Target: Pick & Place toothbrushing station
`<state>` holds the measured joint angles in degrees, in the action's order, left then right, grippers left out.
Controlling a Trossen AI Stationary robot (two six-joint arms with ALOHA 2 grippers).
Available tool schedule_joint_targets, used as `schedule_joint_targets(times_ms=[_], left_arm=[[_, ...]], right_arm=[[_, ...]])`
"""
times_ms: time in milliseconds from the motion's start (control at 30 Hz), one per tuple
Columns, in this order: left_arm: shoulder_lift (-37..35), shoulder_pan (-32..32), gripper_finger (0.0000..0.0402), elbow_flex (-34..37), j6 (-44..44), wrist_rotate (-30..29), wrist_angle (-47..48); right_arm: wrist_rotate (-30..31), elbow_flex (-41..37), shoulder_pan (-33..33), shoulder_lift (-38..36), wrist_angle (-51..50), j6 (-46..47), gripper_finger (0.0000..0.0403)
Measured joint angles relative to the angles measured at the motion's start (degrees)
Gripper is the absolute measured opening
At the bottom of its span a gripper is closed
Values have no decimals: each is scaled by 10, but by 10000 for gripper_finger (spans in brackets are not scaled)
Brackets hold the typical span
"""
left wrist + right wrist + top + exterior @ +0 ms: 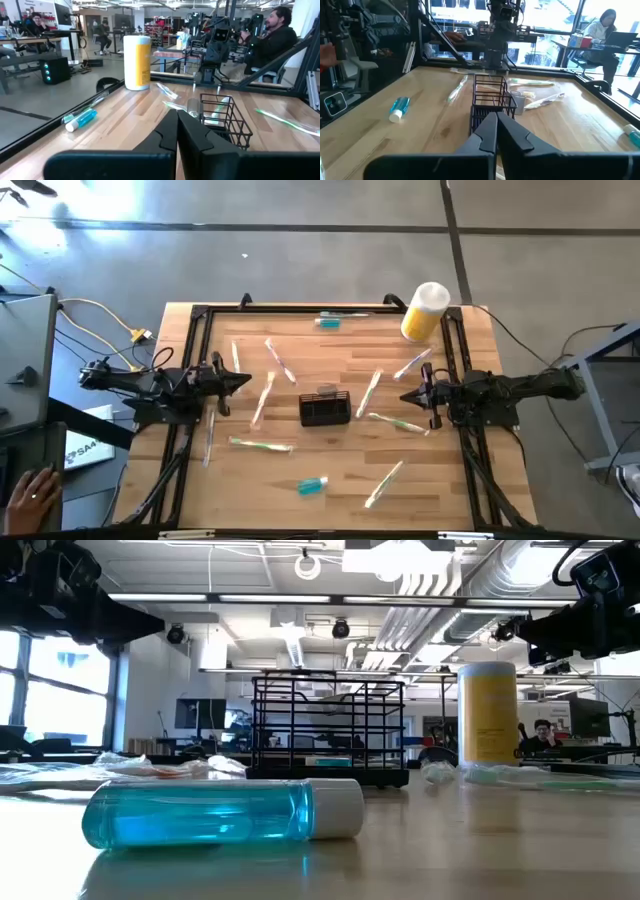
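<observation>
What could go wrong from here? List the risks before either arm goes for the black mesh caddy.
1. Wrapped toothbrushes lie close around the black mesh caddy; a descending tool could pin or sweep one.
2. Both the left tool and the right tool are shut and point at the caddy from opposite sides; reaching together, they might collide.
3. The caddy is open wire; shut fingers could snag or push it instead of gripping.

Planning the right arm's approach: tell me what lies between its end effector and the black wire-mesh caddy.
High view: a wrapped toothbrush crosses the gap between right end effector and caddy.
</observation>
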<state>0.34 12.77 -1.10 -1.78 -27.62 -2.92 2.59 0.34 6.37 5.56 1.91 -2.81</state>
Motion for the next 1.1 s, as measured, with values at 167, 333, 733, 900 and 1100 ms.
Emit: schedule_joint_targets(times_ms=[167,333,733,900,1100], left_arm=[[0,0,0,0,0,0,0],[0,0,0,0,0,0,0],[0,0,0,0,-1,0,0],[0,0,0,0,0,0,0],[0,0,0,0,-2,0,0]], right_arm=[[0,0,0,0,0,0,2],[0,0,0,0,0,0,2],[2,0,0,0,1,-45,2],[1,0,0,0,1,-37,2],[9,0,0,0,4,13,2]])
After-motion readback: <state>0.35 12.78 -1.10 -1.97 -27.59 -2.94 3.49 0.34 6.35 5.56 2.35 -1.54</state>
